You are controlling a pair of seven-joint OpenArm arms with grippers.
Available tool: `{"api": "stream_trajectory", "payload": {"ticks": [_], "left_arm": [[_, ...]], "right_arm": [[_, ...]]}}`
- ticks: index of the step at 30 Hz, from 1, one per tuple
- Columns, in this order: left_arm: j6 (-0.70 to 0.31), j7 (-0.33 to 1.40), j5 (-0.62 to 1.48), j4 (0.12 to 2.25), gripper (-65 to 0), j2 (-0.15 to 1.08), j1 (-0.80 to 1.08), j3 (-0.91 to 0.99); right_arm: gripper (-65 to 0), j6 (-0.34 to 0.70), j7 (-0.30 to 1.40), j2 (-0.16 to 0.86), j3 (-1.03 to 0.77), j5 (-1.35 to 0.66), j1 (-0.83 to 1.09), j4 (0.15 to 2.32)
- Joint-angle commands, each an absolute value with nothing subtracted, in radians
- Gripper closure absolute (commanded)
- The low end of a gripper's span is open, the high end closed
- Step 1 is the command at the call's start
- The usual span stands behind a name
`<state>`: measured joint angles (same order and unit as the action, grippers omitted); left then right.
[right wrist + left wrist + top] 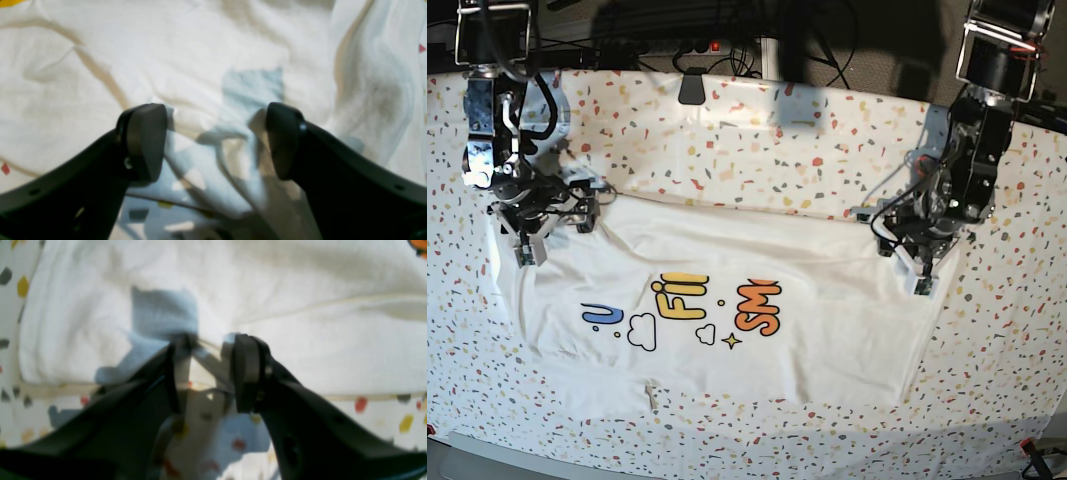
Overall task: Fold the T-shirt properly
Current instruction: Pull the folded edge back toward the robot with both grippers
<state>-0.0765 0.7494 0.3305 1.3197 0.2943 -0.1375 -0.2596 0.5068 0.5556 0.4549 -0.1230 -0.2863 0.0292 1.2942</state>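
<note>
Left gripper (206,350) is part open over the T-shirt (727,300) edge; right gripper (217,140) hangs wide open over cloth, holding nothing. Shirt lies flat on the table cover (827,140), w/ print up. Both should grab its edge, then lift both evenly.

A table cover (757,140), white and speckled with coloured flecks, spans the work surface; the T-shirt (727,300) lies spread across its middle, print up, top edge folded over, speckled cloth showing around it.
</note>
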Motion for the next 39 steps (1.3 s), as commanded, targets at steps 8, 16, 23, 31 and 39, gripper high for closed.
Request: {"api": "stream_trajectory", "payload": {"ticks": [8,16,23,31,39], "left_arm": [[-0.033,0.968,0.259,1.466,-21.5,0.302,0.065,-0.268],[0.027,0.977,0.155,1.668,-21.5,0.299,0.239,-0.268],[0.027,0.978,0.127,1.803,-21.5,0.294,0.36,-0.268],[0.027,0.974,0.119,1.829,-21.5,0.294,0.402,-0.268],[0.027,1.004,0.119,1.829,-21.5,0.294,0.422,-0.268]], "right_arm": [[-46.0,0.52,0.649,0.484,-0.136,-0.263,0.172,1.423],[-46.0,0.524,0.649,0.495,-0.24,-0.266,0.302,1.509],[-46.0,0.524,0.656,0.498,-0.269,-0.266,0.399,1.571],[-46.0,0.524,0.674,0.499,-0.269,-0.265,0.501,1.626],[-46.0,0.523,0.679,0.499,-0.27,-0.265,0.562,1.645]]}}
